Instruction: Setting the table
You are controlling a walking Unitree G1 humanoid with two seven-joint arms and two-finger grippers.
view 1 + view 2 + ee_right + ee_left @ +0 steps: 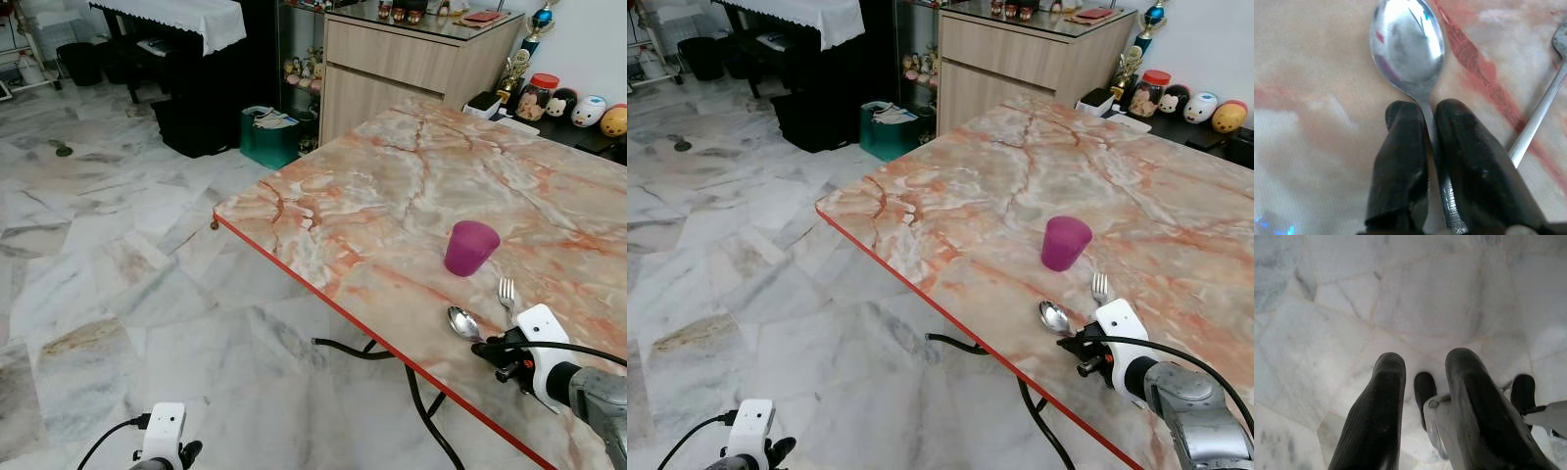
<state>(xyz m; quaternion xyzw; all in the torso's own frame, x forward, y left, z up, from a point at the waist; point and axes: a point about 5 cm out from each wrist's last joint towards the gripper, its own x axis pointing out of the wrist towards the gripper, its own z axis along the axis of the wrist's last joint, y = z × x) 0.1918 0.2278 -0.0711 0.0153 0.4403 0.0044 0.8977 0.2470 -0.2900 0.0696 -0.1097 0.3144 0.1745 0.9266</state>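
Right claw [1422,122] is squeezed shut on the thin handle of one shiny spoon [1406,46], and the spoon's round bowl lies on the table [372,196] close to the red edge nearest the robot. Just beside the spoon, on the side away from that edge, lies one fork [506,292] flat on the table, a little apart from the spoon, with its prongs pointing toward the cup. One purple cup [470,247] stands a bit farther in, near the fork's prongs but not touching them. I cannot tell what is inside the cup. So that makes one spoon, one fork and one cup on the pink and orange marble top. Down low, the left claw [1422,377] hangs over the pale stone floor [118,274], and its two black fingers stand a little apart with nothing between them. The table's black metal legs show under its near edge. Farther back, a green bin [269,137] with papers sticking out of the top sits on the floor beside a wooden cabinet [392,69]. At the far right, past the table, a jar with a red lid [537,95] stands in a row with three round toy figures [591,111]. What fills the jar is too small to make out.
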